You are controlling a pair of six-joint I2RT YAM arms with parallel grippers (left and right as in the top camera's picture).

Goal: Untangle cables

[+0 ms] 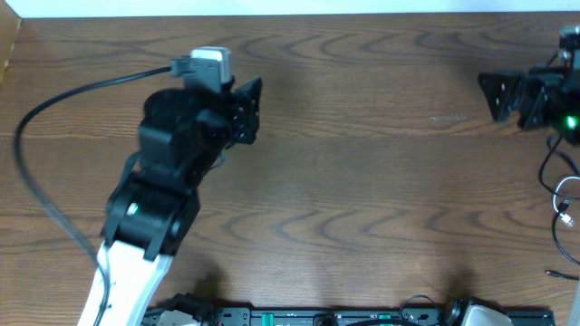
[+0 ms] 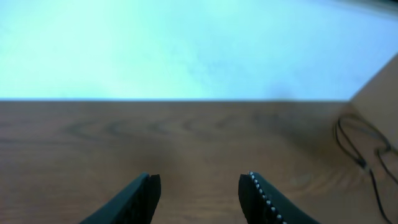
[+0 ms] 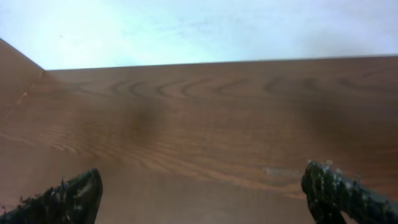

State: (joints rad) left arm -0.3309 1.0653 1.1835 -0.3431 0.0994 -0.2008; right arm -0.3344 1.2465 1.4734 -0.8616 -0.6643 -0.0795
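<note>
The cables (image 1: 565,201), thin black cords and a white one, lie bunched at the table's far right edge, partly cut off by the frame. In the left wrist view they show as thin black loops (image 2: 356,149) far off at the right. My left gripper (image 1: 257,110) is open and empty over the left-centre of the table, pointing right, far from the cables; its fingers (image 2: 199,186) have only bare wood between them. My right gripper (image 1: 488,98) is open wide and empty at the far right, pointing left, a little behind and left of the cables. Its fingers (image 3: 202,186) frame bare table.
A thick black arm cable (image 1: 36,118) loops over the table's left side. A black rail with the arm bases (image 1: 344,317) runs along the front edge. A raised wooden side wall stands at the right (image 2: 379,87) and another at the left (image 3: 15,68).
</note>
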